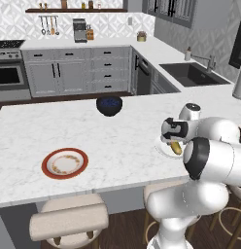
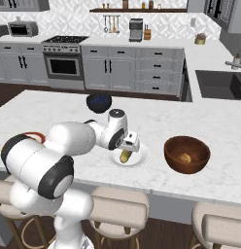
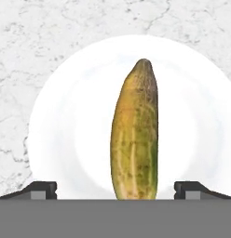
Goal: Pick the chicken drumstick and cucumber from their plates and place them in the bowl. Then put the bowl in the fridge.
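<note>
The yellowish-green cucumber (image 3: 134, 135) lies on the plain white plate (image 3: 66, 130) near the island's front edge. My gripper (image 3: 115, 191) hangs open just above it, one fingertip on each side of the cucumber's near end and nothing held. From the base, the gripper (image 2: 128, 149) hovers over the cucumber (image 2: 125, 156). Just right of that plate stands the reddish-brown bowl (image 2: 186, 146) with the golden chicken drumstick (image 2: 184, 158) inside. The red-rimmed plate (image 1: 64, 163) sits bare at the left. The fridge is out of view.
A small dark blue-black bowl (image 1: 109, 105) stands at the far side of the marble island (image 1: 93, 131). Stools (image 1: 69, 219) line the near edge. A sink (image 2: 222, 83) is set into the counter at the right, and a stove (image 2: 64, 61) stands against the back wall.
</note>
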